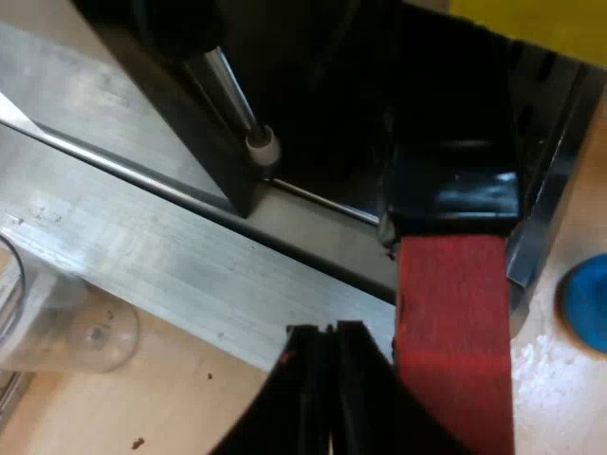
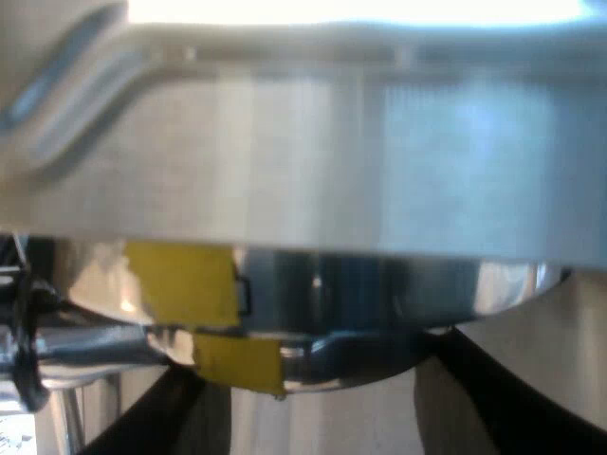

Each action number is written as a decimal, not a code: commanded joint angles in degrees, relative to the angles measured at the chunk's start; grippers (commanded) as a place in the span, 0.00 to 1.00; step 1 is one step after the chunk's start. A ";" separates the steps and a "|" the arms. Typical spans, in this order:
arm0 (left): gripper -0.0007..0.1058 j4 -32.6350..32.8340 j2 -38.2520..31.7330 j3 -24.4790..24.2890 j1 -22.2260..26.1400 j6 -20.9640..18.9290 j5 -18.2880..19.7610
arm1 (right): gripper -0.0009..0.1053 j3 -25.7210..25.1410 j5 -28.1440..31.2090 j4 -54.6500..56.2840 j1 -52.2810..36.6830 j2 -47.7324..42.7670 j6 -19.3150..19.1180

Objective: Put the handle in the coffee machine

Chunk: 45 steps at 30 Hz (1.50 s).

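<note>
Sitting closed beside the handle [image 1: 453, 322]: left fingers [image 1: 308, 398]; right fingers [image 2: 493, 398] wide apart.

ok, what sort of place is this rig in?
Likely a coffee-making bench: an espresso machine, a red-ended handle at its front, plus a measuring glass and a blue tamper on the pale worktop.

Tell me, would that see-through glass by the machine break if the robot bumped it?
The measuring glass looks clear and thin, so probably light and easy to tip or slide. Its smooth wall is likely slippery. A knock against the machine's metal base beside it might crack it.
</note>
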 commanded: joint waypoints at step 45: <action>0.01 5.19 -8.35 8.20 -7.40 -15.66 1.77 | 0.44 -1.92 -2.45 -5.69 -0.30 -1.94 -0.80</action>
